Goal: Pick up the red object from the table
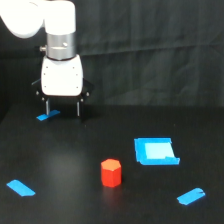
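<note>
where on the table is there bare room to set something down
Bare black table lies between the gripper and the red object, and along the far edge right of the gripper, above the blue square patch. Crowded: the red object sits close beside that patch, with blue strips at the front corners.

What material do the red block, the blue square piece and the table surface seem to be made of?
The red object: probably plastic or painted wood; solid even colour, crisp hexagonal edges, only a soft sheen on top.
The blue square piece: seems thin plastic or card, slightly glossy; its middle is a separate pale piece, framed by blue tape.
The table: matte black, perhaps cloth or a coated board; it shows only a faint, diffuse shine.
</note>
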